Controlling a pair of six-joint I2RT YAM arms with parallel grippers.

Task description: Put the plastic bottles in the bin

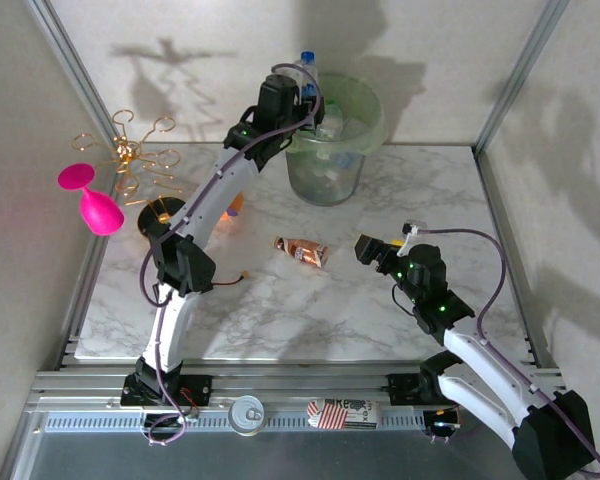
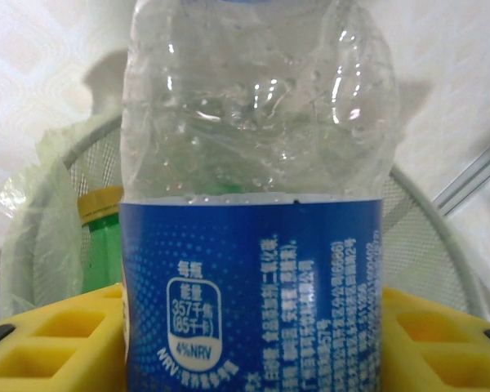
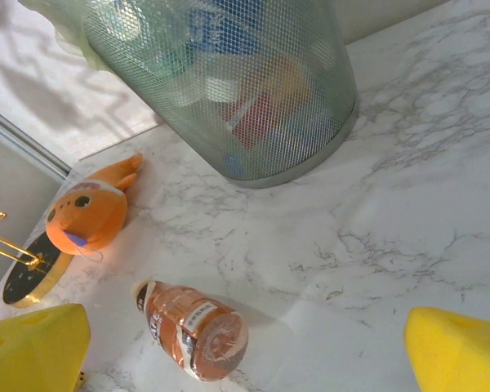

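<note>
over the bin's rim: left gripper (image 2: 249,347) holds a clear bottle (image 2: 253,139) upright at the left side of the bin (image 1: 328,178)
left grip: chunky yellow pads (image 2: 53,343) are pressed onto the bottle's glossy blue label from both sides, so it's pinching that bottle
clear bottle: thin crinkly plastic, dented all over, with a blue cap on top in the top view
bin: round, pale green, tapers toward the bottom. wall looks like fine mesh from the wrist cams, and a thin filmy bag is folded over the rim
inside the bin: a green bottle (image 2: 102,241) with a yellow cap, plus blurry blue, red and orange shapes through the mesh. can't tell how many
amber bottle (image 3: 194,329): lying on its side mid-table on the marble table (image 1: 380,320), well apart from the bin. it's squashed, with a brown wrap, pale bands and a pale cap
right gripper (image 1: 367,247): hangs just right of the amber bottle, not touching it. yellow fingers (image 3: 453,351) are spread wide with nothing between them
table surface: white marble look with grey veins, smooth and a bit shiny
orange plush toy (image 3: 90,214): soft and rounded, on the table left of the bin, near the left arm
pink wine glass (image 1: 92,200): glossy hot pink plastic, tilted, at the left edge beside a gold wire rack (image 1: 140,160)
</note>
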